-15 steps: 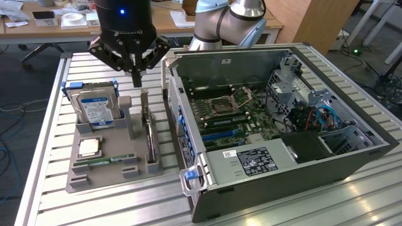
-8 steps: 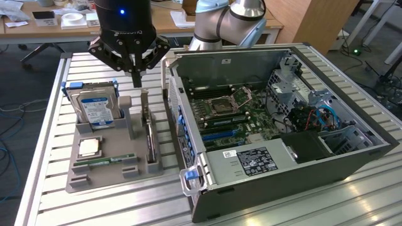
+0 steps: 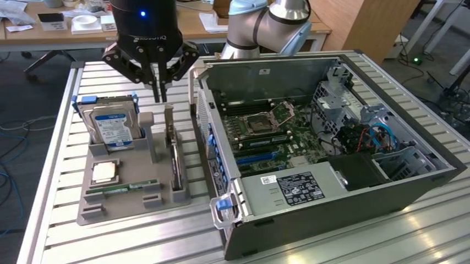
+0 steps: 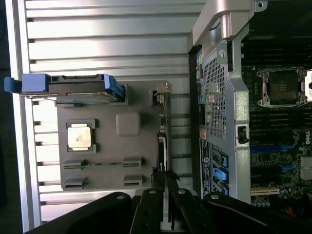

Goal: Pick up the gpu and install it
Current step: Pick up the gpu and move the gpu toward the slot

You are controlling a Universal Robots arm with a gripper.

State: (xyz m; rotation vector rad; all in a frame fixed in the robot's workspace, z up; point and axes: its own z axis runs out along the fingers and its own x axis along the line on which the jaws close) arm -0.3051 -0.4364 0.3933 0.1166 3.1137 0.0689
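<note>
Slightly parted, with a narrow gap between its fingers, the gripper (image 4: pixel 164 174) hangs just above the gpu (image 3: pixel 175 159). That is a thin dark card with a pale metal bracket at 1 end. It stands on edge in the grey holder (image 3: pixel 118 206), which also carries 1 hard drive (image 3: pixel 114 129), 1 processor (image 3: pixel 104 172) and 1 memory stick (image 3: pixel 121 188). Beside the holder lies the opened computer case (image 3: pixel 353 187).

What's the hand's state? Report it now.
Hand: slightly open; it hangs over the gpu standing on edge in the tray.
</note>
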